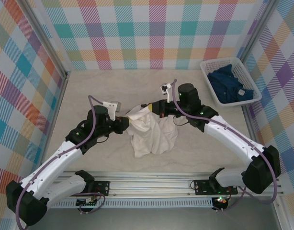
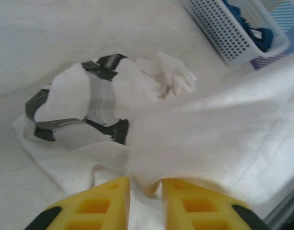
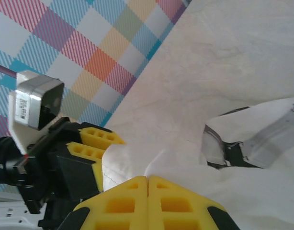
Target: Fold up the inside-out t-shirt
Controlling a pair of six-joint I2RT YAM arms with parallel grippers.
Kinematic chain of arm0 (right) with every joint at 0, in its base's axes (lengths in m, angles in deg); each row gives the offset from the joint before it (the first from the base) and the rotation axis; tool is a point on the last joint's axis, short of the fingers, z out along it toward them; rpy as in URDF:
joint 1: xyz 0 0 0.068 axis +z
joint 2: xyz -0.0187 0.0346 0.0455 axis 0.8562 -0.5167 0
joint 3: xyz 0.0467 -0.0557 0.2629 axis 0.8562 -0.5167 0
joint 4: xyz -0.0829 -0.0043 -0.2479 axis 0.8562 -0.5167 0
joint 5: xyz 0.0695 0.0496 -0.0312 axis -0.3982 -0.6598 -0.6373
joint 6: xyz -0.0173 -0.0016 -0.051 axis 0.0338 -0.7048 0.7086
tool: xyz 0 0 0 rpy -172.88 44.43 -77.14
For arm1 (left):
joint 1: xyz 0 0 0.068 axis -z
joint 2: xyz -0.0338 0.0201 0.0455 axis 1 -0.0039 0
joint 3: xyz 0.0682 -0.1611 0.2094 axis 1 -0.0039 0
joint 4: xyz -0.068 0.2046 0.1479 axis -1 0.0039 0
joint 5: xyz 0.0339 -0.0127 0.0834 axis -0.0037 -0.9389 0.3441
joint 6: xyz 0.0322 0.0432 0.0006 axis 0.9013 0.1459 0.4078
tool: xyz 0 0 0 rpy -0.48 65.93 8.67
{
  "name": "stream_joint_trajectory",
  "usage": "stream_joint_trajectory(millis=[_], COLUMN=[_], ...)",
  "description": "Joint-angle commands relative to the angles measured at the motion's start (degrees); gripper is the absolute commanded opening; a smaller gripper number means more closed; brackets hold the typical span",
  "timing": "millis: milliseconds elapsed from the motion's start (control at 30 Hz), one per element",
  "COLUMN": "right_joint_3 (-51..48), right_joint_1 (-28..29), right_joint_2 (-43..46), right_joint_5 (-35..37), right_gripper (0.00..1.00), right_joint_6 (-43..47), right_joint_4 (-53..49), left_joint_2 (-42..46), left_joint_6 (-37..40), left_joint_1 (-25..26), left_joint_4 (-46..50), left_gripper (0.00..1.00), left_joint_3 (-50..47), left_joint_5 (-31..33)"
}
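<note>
White cotton item: the inside-out t-shirt (image 1: 152, 132), lying crumpled in a heap on the pale worktop (image 1: 113, 86), well apart from the white basket (image 1: 209, 82), on the side of that basket nearer the arm bases and toward the left arm. A grey and black printed patch (image 2: 99, 96) is seen on a bunched part of the cloth.

Left end effector (image 2: 146, 184): yellow fingers are held narrowly parted, and a folded hem of the shirt lies in the gap and touches both. It is placed at the edge of the heap farthest from the basket.

Right end effector (image 3: 147, 178): yellow fingers are pressed together, and a small peak of the shirt is pinched at their tips. It is placed at the edge of the heap on the basket's side.

Dark blue garment (image 1: 228, 86): kept inside the basket, apart from the shirt.
</note>
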State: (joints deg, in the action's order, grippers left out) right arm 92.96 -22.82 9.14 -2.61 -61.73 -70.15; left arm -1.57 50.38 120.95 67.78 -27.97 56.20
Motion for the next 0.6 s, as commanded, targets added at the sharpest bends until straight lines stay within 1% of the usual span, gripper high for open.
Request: stream_joint_trajectory(millis=[0,67,133,233,333,433,533,567], right_joint_3=[1.93,1.84,1.50,1.23,1.31,1.25,0.78,0.62], right_joint_1=[0.14,0.09,0.15,0.22,0.22,0.20,0.30,0.31], right_joint_2=[-2.26,-3.36,-4.03,-4.65,-5.16,-5.29,-4.82,-4.61], right_joint_5=[-3.69,-3.78,-3.77,-3.77,-4.20,-4.25,-3.39,-2.89], right_gripper=[0.00,0.00,0.00,0.00,0.00,0.00,0.00,0.00], right_joint_6=[-4.78,-6.46,-7.78,-8.84,-9.16,-9.13,-8.15,-7.69], right_joint_4=[6.18,7.68,9.29,10.84,11.44,11.32,10.28,9.58], left_joint_2=[0.78,1.75,2.91,3.76,1.47,-2.87,-5.73,-6.39], left_joint_6=[-0.04,0.11,-0.09,-1.01,-0.86,0.46,0.80,1.06], left_joint_1=[-0.81,-0.09,1.40,4.33,6.70,7.51,7.56,7.54], left_joint_4=[1.90,1.43,0.43,-1.54,-2.63,-3.49,-3.66,-5.66], left_gripper=[0.37,0.46,0.53,0.65,0.77,0.78,0.77,0.76], left_joint_3=[-0.23,-1.02,-2.51,-4.88,-5.01,-2.95,-0.50,0.32], left_joint_5=[3.73,2.67,2.91,6.28,9.95,12.03,15.70,16.68])
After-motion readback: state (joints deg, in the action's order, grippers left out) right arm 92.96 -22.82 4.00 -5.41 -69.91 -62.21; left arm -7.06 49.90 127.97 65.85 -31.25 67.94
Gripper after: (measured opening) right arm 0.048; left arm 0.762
